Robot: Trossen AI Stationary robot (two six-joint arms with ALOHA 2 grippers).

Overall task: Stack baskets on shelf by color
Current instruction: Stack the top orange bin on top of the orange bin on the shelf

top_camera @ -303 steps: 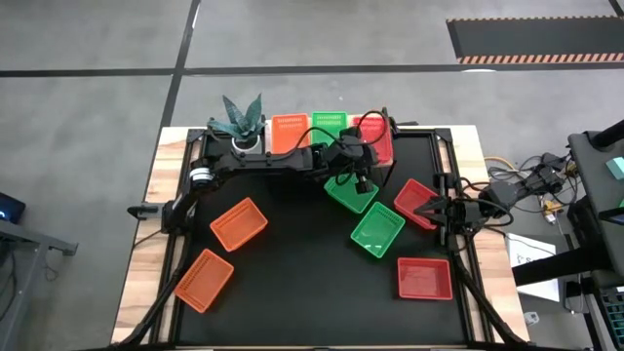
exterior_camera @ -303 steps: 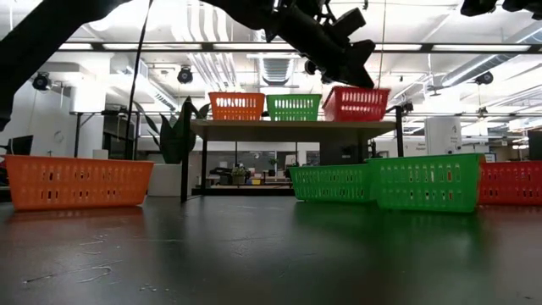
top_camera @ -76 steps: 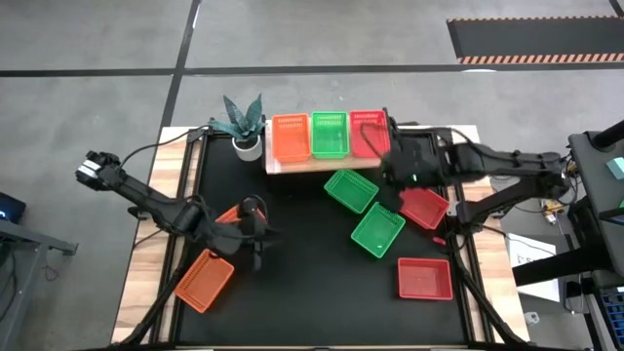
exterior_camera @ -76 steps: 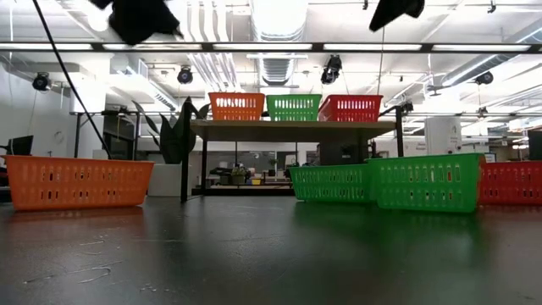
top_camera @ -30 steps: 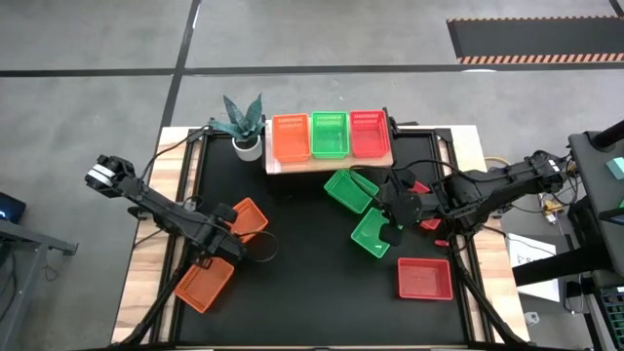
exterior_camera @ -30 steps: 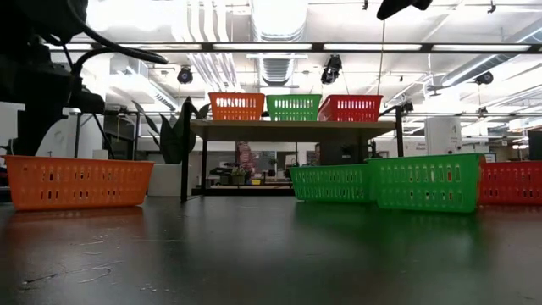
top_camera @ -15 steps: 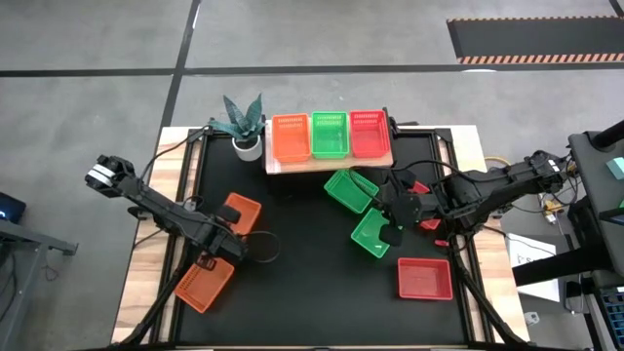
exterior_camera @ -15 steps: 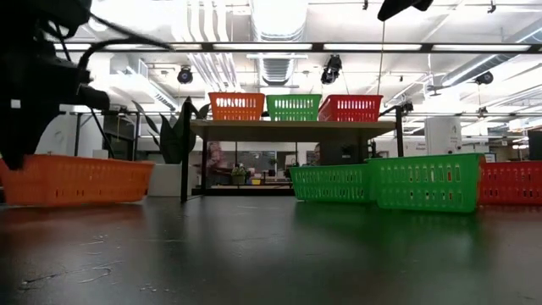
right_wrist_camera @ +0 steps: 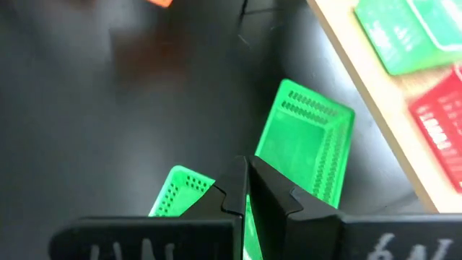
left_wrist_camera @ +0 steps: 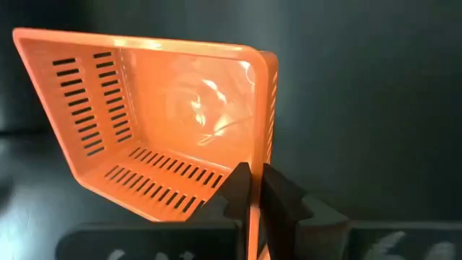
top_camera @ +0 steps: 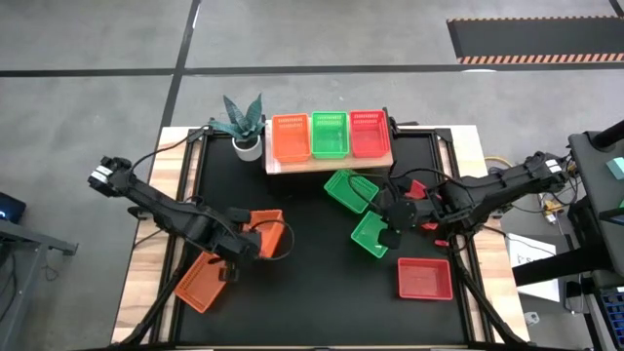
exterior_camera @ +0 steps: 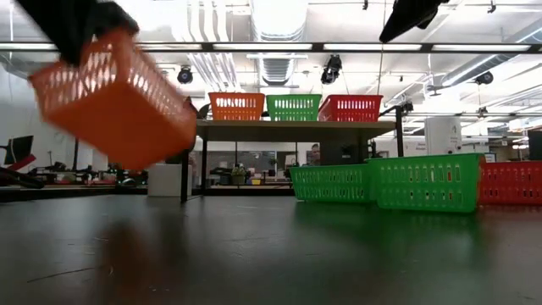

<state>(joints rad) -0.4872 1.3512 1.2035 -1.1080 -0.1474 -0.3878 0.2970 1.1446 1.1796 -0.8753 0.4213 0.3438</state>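
Note:
The light-wood shelf at the far edge carries one orange basket, one green and one red. My left gripper is shut on another orange basket, which hangs tilted above the table. A further orange basket lies flat near the left front. Two green baskets rest on the table's middle right. My right gripper hovers shut above the nearer green one, high up in the low view, touching nothing. My left gripper pinches one side wall of the orange basket near a corner, one finger inside the basket and one outside. The fingers come from above, slanting. The basket hangs below them, clear of the table and tipped, its open top turned toward the wrist.
A red basket sits at the right front, and another shows partly under the right arm. A potted plant stands left of the shelf. Bare black tabletop lies at the middle front.
My left gripper has taken hold of the orange basket and gone up and toward the table's right edge. The basket, flat on the table a second ago, is now lifted clear and tipped.

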